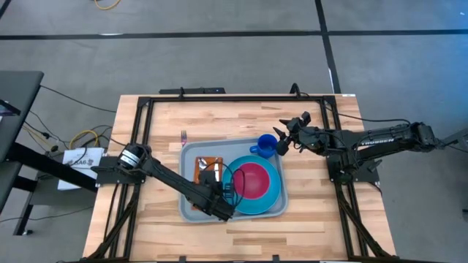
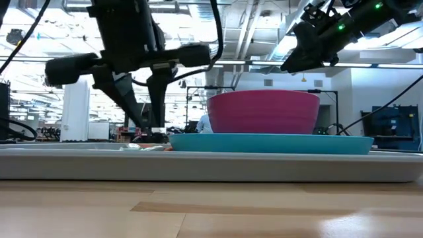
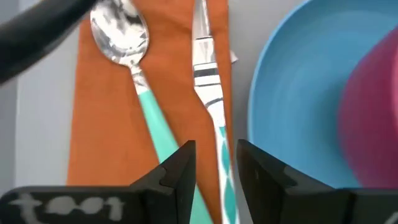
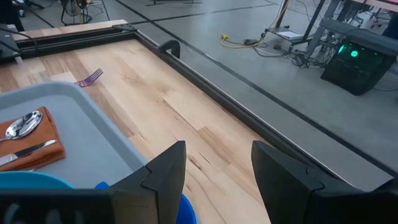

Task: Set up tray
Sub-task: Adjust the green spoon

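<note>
The pale grey-blue tray (image 1: 190, 155) lies mid-table. On it are an orange napkin (image 3: 168, 81), a bright blue plate (image 1: 272, 197) and a pink bowl (image 1: 252, 181) standing on the plate. A teal-handled spoon (image 3: 121, 31) and a knife (image 3: 205, 68) lie side by side on the napkin. My left gripper (image 3: 216, 168) hangs open just above the knife's handle, one finger on each side of it and apart from it. My right gripper (image 4: 217, 180) is open in the air beside the blue cup (image 1: 267, 145) at the tray's far right corner.
A purple fork (image 1: 183, 137) lies on the bare wood just past the tray's far left corner. A black frame rail (image 1: 234, 98) runs along the table's edges. Open wood lies left of and nearer than the tray.
</note>
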